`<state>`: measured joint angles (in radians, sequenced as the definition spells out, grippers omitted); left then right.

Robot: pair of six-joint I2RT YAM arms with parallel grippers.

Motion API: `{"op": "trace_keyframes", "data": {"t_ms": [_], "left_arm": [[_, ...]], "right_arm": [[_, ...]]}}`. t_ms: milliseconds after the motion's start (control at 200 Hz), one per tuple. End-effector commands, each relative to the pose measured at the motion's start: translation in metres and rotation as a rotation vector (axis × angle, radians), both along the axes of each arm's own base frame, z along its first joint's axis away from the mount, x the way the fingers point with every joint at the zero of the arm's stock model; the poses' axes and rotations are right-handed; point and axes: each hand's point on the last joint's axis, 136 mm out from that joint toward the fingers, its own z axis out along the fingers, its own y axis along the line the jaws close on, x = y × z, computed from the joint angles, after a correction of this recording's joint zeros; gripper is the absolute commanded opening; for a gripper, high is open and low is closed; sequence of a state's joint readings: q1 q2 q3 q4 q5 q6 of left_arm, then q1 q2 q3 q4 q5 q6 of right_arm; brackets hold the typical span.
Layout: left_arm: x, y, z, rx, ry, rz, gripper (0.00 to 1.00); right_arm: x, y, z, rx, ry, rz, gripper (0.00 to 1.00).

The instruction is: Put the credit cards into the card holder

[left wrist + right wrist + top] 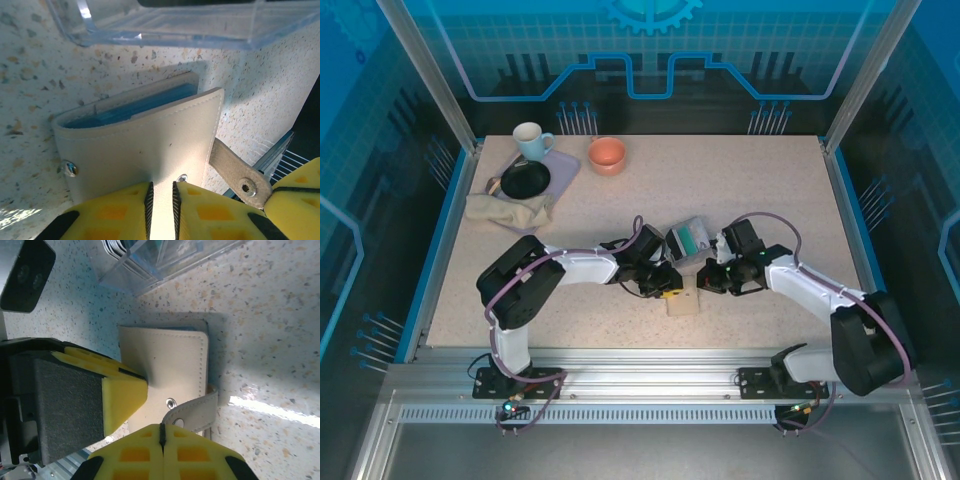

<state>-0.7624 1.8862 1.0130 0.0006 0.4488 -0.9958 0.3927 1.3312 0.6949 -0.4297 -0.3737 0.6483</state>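
The beige card holder (683,302) lies folded on the table between both arms; in the left wrist view the card holder (140,140) shows teal credit cards (125,107) tucked inside. My left gripper (162,192) sits on its outer cover, jaws drawn to a narrow slit. My right gripper (162,432) is shut on the tip of the holder's snap strap (192,412), which stands lifted off the cover. More teal credit cards (692,238) stand in the clear box just behind.
The clear plastic box (165,262) sits right behind the holder. At the back left are a white mug (530,140), an orange bowl (607,154), a black plate (525,180) on a purple mat and a beige cloth (508,210). The table's metal front rail is close.
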Motion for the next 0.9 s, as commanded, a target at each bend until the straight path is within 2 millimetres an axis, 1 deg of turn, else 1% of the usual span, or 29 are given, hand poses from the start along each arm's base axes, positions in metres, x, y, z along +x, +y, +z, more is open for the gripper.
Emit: {"op": "trace_keyframes", "data": {"t_ms": [0,235,445,715,895], "left_arm": [[-0.002,0.002,-0.013,0.045,0.02,0.008,0.21],[-0.003,0.002,-0.013,0.046,0.022,0.006,0.2],[-0.002,0.002,-0.013,0.049,0.021,0.01,0.2],[-0.002,0.002,-0.013,0.048,0.022,0.01,0.2],[-0.002,0.002,-0.013,0.048,0.021,0.01,0.2]], "right_arm": [[-0.003,0.011,-0.003,0.044,0.032,0.019,0.0],[-0.008,0.019,-0.014,0.021,0.067,0.058,0.0],[-0.008,0.027,-0.015,0.019,0.072,0.084,0.0],[-0.005,0.03,-0.019,0.013,0.076,0.085,0.0],[-0.01,0.031,-0.026,0.001,0.099,0.096,0.0]]}}
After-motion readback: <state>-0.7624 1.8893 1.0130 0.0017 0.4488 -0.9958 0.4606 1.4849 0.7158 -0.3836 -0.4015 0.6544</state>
